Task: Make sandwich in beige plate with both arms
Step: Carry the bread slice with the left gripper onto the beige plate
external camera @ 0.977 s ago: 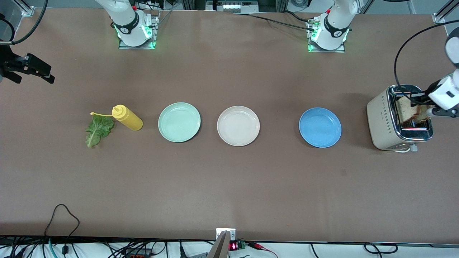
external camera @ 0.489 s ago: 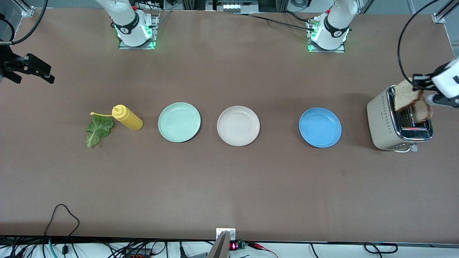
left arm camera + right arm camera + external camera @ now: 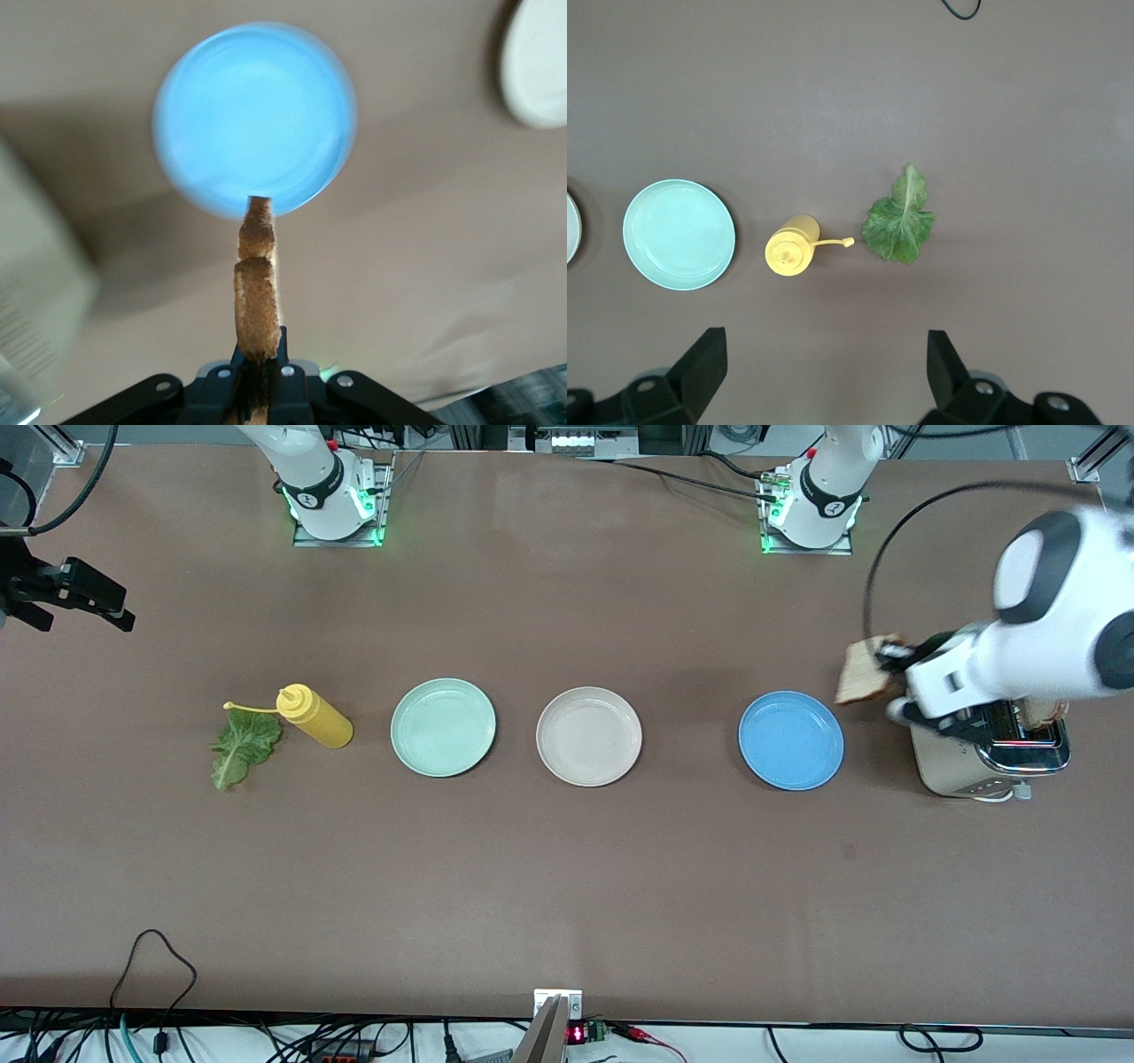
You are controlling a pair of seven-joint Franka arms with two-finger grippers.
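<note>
- Front view: left gripper (image 3: 889, 662) clamps a brown-crusted bread slice (image 3: 862, 676) just beside the cream toaster (image 3: 961, 766); carrying step
- Next: carry past the blue plate (image 3: 791, 740) to the round matte beige plate (image 3: 589, 736)
- Right gripper (image 3: 824, 372) waits, jaws spread, over the ruffled green lettuce leaf (image 3: 899, 221)

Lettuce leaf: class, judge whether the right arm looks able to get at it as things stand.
Probably yes. The right gripper hangs open over the table by the lettuce leaf, which lies flat with nothing on it. Only the yellow bottle lies close beside it, its cap strap reaching to the leaf's edge, so a descent should favour the leaf's free side.
</note>
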